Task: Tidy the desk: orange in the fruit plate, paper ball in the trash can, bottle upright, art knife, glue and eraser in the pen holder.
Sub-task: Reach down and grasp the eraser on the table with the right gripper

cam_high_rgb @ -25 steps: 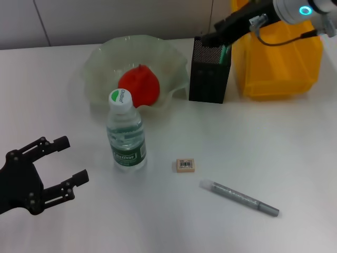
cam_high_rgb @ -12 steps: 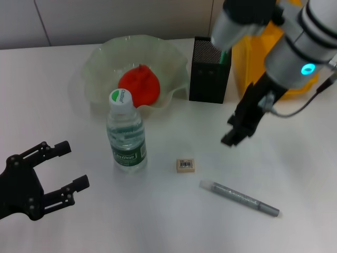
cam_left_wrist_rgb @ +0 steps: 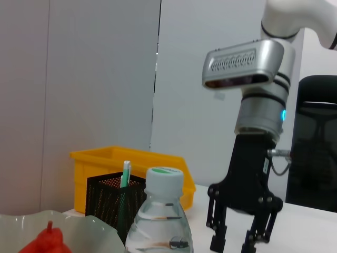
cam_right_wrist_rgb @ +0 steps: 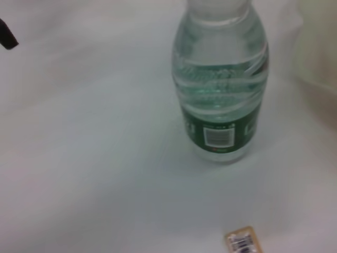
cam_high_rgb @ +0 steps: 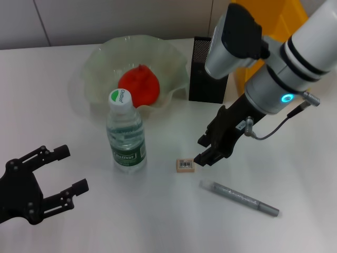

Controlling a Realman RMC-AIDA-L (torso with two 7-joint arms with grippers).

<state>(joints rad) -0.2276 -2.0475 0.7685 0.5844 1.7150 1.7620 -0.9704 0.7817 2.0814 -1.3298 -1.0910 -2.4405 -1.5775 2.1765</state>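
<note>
The orange (cam_high_rgb: pixel 139 84) lies in the glass fruit plate (cam_high_rgb: pixel 97 60). In front of the plate, the bottle (cam_high_rgb: pixel 126 134) (cam_right_wrist_rgb: pixel 221 84) stands upright. The eraser (cam_high_rgb: pixel 185 165) (cam_right_wrist_rgb: pixel 241 241) lies flat on the table. My right gripper (cam_high_rgb: pixel 204 151) (cam_left_wrist_rgb: pixel 237 243) hangs open just right of it, low over the table. The grey art knife (cam_high_rgb: pixel 239 198) lies nearer the front. My right arm partly hides the black pen holder (cam_high_rgb: pixel 200 79) (cam_left_wrist_rgb: pixel 108 200), which holds a green-tipped stick (cam_left_wrist_rgb: pixel 125 174). My left gripper (cam_high_rgb: pixel 60 171) rests open at the front left. No paper ball is in view.
A yellow bin (cam_high_rgb: pixel 287 21) (cam_left_wrist_rgb: pixel 131 163) stands behind the pen holder at the back right. The right arm's elbow and forearm reach over the table's right side.
My right arm swung down from above the pen holder to the table, and its gripper now hangs beside the eraser. The left gripper barely shifted.
</note>
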